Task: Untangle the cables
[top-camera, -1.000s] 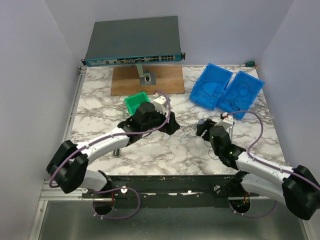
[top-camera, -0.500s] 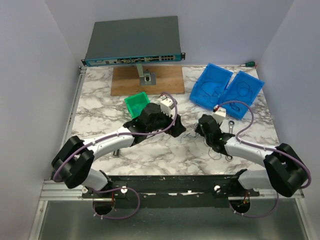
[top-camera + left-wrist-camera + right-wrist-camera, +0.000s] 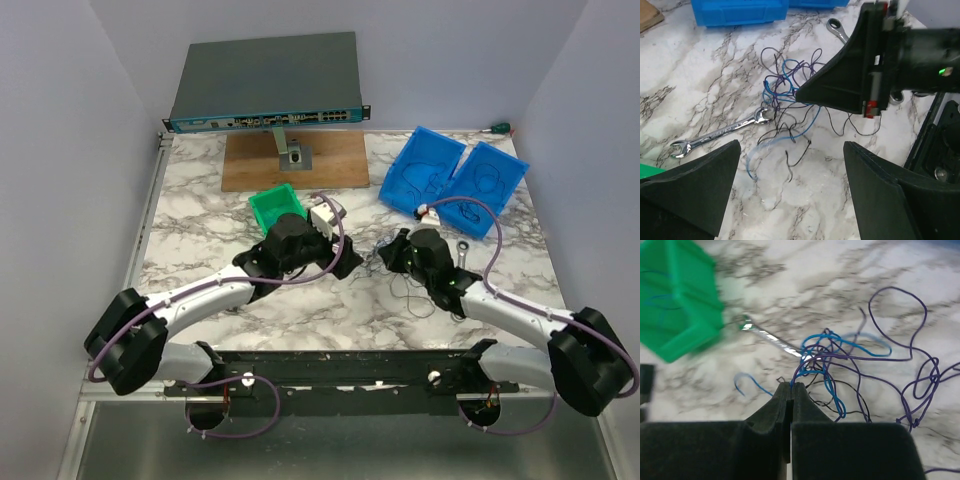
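The cables (image 3: 790, 95) are a loose tangle of thin blue, purple and black wires on the marble table (image 3: 200, 230), between the two grippers. My right gripper (image 3: 791, 386) is shut, with a purple and a blue strand of the cables (image 3: 850, 365) pinched at its tip. In the left wrist view the right gripper (image 3: 797, 94) touches the tangle from the right. My left gripper (image 3: 791, 165) hovers open just short of the tangle, nothing between its fingers. From above, the cables (image 3: 398, 283) show faintly beside the right gripper (image 3: 383, 252) and left gripper (image 3: 345, 262).
A silver wrench (image 3: 720, 134) lies partly under the tangle, and a ratchet wrench (image 3: 837, 30) lies further back. A green bin (image 3: 272, 205) sits behind the left arm. Two blue bins (image 3: 425, 170) stand back right. A wooden board (image 3: 290, 160) and network switch (image 3: 265, 85) sit at the back.
My right gripper has moved left into the tangle and closed on strands of it. The left gripper came forward towards the tangle, then drew back a little, and stays open.
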### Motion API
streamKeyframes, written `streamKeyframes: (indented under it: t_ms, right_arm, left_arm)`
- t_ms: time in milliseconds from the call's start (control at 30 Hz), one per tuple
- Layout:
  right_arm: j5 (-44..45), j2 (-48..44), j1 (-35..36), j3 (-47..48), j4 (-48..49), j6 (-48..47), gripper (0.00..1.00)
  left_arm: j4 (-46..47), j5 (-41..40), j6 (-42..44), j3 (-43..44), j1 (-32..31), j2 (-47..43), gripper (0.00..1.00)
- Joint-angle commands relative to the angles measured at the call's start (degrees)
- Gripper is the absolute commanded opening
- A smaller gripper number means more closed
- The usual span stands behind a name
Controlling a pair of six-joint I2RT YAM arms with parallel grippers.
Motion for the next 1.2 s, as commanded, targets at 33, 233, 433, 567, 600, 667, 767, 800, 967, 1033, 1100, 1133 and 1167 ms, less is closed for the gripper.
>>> streamKeyframes:
  t_ms: [33, 233, 433, 567, 600, 667, 767, 800, 967, 1033, 1100, 1133, 1167]
  right_arm:
    - [-27.2, -4.5, 0.4, 0.6, 2.9, -3.3, 0.01]
    - [-26.1, -8.1, 0.3, -1.1, -1.8, -3.5, 0.13]
    - [-6.9, -9.2, 0.3, -2.1, -9.7, 0.9, 0.86]
    - [-3.9, -9.1, 0.3, -1.6, -12.1, 1.6, 0.81]
    - [-3.2, -8.4, 0.3, -1.4, -12.3, 1.6, 0.79]
    - [-1.7, -6.7, 0.3, -0.6, -13.4, 1.7, 0.75]
    - [1.0, -4.6, 0.3, 0.9, -15.6, 3.2, 0.66]
    - [1.3, -4.1, 0.3, 0.9, -15.2, 3.2, 0.61]
    - [5.6, 0.9, 0.3, 3.0, -15.6, 2.3, 0.63]
    - [6.3, 4.0, 0.3, 4.2, -15.0, 1.6, 0.67]
    - [6.2, 7.6, 0.3, 5.9, -14.4, 0.4, 0.68]
    - [6.8, 9.5, 0.3, 6.8, -14.8, 0.1, 0.68]
    - [7.5, 11.0, 0.3, 7.8, -15.2, 0.1, 0.68]
  left_arm:
    - [8.6, 1.0, 3.2, -5.8, 0.8, -0.3, 0.88]
    - [6.7, 2.8, 2.9, -4.1, 0.9, 1.2, 0.88]
    - [0.7, 2.5, 1.9, -0.8, 1.5, 5.2, 0.81]
    - [-2.4, 2.1, 1.8, 0.9, 1.5, 7.7, 0.73]
    - [-3.2, 1.9, 1.8, 1.6, 1.5, 8.3, 0.71]
    - [-5.3, 1.7, 1.8, 3.2, 1.5, 10.1, 0.69]
    - [-7.8, 1.2, 1.7, 5.7, 1.5, 13.0, 0.66]
    - [-8.5, 1.1, 1.6, 6.5, 1.5, 13.8, 0.66]
    - [-10.1, 1.0, 1.3, 9.1, 1.5, 17.1, 0.65]
    - [-10.8, 1.0, 1.2, 10.3, 1.5, 18.4, 0.65]
    - [-11.3, 1.8, 1.1, 10.9, 1.5, 19.1, 0.65]
    - [-11.3, 2.0, 1.1, 11.1, 1.5, 19.1, 0.65]
    - [-11.1, 2.1, 1.1, 11.2, 1.5, 19.1, 0.65]
